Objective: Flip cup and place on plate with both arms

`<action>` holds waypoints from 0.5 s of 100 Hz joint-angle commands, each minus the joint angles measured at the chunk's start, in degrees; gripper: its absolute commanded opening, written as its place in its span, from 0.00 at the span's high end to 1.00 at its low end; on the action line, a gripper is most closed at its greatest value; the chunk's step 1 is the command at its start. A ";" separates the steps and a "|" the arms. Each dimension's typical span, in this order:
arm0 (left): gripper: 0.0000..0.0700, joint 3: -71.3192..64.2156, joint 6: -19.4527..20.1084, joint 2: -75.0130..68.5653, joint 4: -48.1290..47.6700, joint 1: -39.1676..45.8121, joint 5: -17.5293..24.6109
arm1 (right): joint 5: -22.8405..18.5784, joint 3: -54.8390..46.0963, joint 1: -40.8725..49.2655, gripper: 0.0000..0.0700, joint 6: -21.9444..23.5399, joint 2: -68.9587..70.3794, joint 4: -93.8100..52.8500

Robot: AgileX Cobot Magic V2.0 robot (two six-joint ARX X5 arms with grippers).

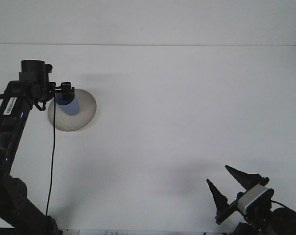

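Here, label by label:

Table: the table [187,122] is showing a matte, plain white top, smooth and without pattern, running back to a straight far edge under a pale wall.

Plate: the plate [84,115] is lying flat near the table's left edge, about midway between near and far edges; it is round, shallow and greyish, with a dull finish.

Cup: the cup [68,105] is sitting over the plate's left part; it is small, blue and roughly cylindrical, smooth-sided, and upright. Whether its base is touching the plate cannot be told.

Left gripper: the left gripper [64,91] is reaching over the plate's left rim, its dark fingers opening around the cup's upper end.

Left arm: the left arm [13,112] is rising from the near left corner in black, boxy links, bending forward at the wrist, with a thin black cable [53,166] hanging straight down from it.

Right gripper: the right gripper [231,183] is waiting at the near right corner, well apart from the plate, its two black, pointed, triangular fingers spreading wide with nothing between them; a silver-grey block is sitting behind them.
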 commanded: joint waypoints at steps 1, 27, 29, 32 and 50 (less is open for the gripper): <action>0.25 1.70 -2.12 -4.59 0.46 0.11 0.22 | -0.02 0.17 0.52 0.30 0.74 0.13 0.13; 0.25 1.03 -2.71 -25.77 -2.73 -0.42 0.28 | 1.55 0.17 0.52 0.30 0.79 0.13 0.11; 0.25 0.61 -3.17 -27.54 -2.91 -0.85 0.37 | 1.68 0.17 0.52 0.30 0.76 0.13 0.11; 0.25 -0.39 -3.67 -30.27 -2.97 -1.46 0.37 | 1.70 0.17 0.52 0.30 0.76 0.13 0.11; 0.25 -16.96 -5.73 -48.15 1.33 -4.44 0.81 | 1.92 0.17 0.52 0.30 0.74 0.13 0.13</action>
